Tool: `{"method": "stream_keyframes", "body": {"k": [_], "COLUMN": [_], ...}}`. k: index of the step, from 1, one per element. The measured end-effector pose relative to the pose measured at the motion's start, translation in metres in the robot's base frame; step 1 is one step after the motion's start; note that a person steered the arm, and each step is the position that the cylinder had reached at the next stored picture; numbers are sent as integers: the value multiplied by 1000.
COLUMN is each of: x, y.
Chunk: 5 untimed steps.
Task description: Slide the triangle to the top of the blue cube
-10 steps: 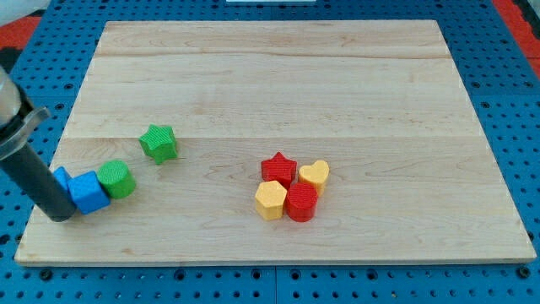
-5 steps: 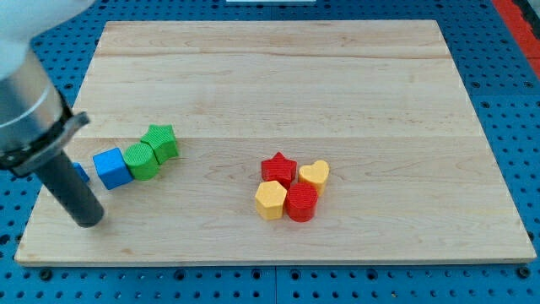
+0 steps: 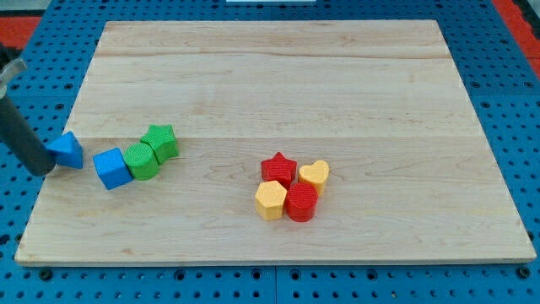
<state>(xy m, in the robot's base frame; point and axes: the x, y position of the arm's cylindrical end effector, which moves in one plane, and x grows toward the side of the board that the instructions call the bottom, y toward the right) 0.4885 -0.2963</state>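
Note:
The blue triangle (image 3: 67,150) lies near the board's left edge, up and to the left of the blue cube (image 3: 111,167), with a small gap between them. My tip (image 3: 40,169) is just left of the triangle, at the board's left edge, touching or nearly touching it. The dark rod rises from the tip toward the view's upper left.
A green cylinder (image 3: 141,160) touches the blue cube's right side, and a green star (image 3: 159,142) touches the cylinder. Right of centre a red star (image 3: 278,168), yellow heart (image 3: 314,176), yellow hexagon (image 3: 271,199) and red cylinder (image 3: 301,202) cluster together. The wooden board (image 3: 278,84) rests on a blue pegboard.
The blue cube and green cylinder were pushed up and right against the green star. My tip then swung back left and up, and the triangle now lies up-left of the cube.

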Motion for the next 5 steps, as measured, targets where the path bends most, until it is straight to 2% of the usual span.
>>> {"method": "stream_keyframes", "body": {"k": [1,3,4,5], "x": [-21,-24,-19,11], "y": [0,59,40,14]}}
